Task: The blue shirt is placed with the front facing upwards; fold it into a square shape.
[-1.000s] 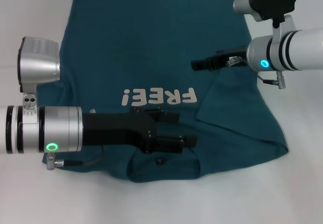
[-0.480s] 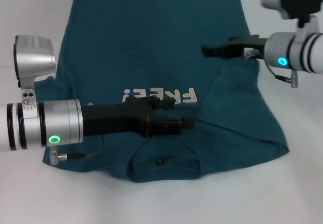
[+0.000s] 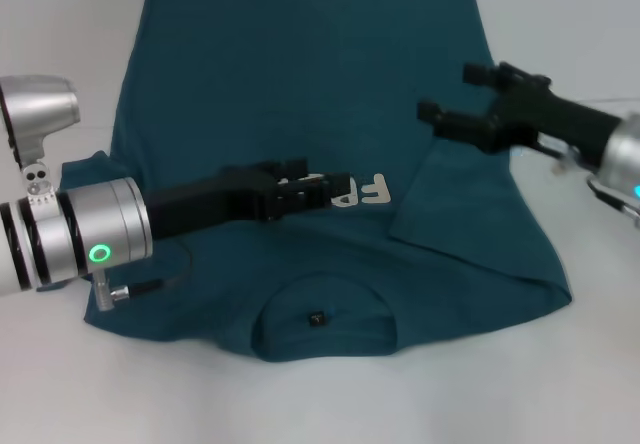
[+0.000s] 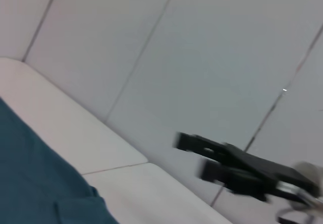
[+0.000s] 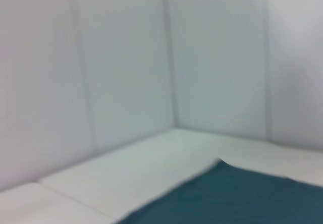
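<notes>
The blue shirt (image 3: 300, 94), soft and limp, lies spread across the middle of the bench (image 3: 590, 384); grasp its edges; left gripper (image 3: 335, 189) jaws open, right gripper (image 3: 455, 99) wide, empty.

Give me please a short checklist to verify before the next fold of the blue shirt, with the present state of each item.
1. Blue shirt front up, white lettering visible: ok.
2. Right sleeve side folded inward over the body: ok.
3. Left sleeve folded in: not ok, it lies spread out.
4. Left gripper free of cloth: ok; it hovers over the lettering.
5. Right gripper open, holding nothing: ok.
6. Far hem flat: ok.
</notes>
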Controlling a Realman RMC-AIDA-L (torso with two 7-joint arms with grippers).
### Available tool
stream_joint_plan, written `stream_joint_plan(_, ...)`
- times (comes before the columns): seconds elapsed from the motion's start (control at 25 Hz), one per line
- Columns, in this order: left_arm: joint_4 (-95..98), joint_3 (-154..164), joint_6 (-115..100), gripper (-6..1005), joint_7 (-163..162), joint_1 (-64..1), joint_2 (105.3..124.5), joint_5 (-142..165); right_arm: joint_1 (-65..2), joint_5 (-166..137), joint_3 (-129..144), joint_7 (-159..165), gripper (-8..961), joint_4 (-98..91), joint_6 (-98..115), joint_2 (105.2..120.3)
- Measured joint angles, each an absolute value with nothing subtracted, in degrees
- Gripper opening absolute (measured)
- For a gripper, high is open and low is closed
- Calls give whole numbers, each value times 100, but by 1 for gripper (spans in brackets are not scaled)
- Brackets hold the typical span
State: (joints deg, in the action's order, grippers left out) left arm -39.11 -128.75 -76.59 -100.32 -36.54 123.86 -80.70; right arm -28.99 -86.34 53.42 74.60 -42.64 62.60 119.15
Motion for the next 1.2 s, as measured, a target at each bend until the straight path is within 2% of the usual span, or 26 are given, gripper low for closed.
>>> stream_joint_plan(0.24,-3902,-12876,-7335,875,-10092,-3635,12392,-8070,-2323,-8657,4787,7041,945,-4230,8050,11849)
stream_joint_plan(0.4,-3800,-12876,-7116,875,-10137,-3672,12396,-8070,-2001,-8813,4688,6926,945,-4238,9002,11681)
stream_joint_plan(0.44,-3778,-12874,-7066,875,-10155,-3683,12395,-8070,-1890,-8925,4659,6935,945,-4245,9287,11599)
stream_joint_plan(0.76,-3786,-12841,-6903,876,-10225,-3614,12387,-8063,-1839,-9566,4365,7621,946,-4300,9424,11445)
stream_joint_plan(0.92,-4020,-12772,-6984,876,-10184,-3453,12362,-8021,-1871,-9903,4100,7959,947,-4484,9424,11451)
stream_joint_plan(1.2,-4789,-12459,-7092,876,-10044,-3018,12346,-8002,-1934,-10870,4075,8837,947,-5499,9556,11612)
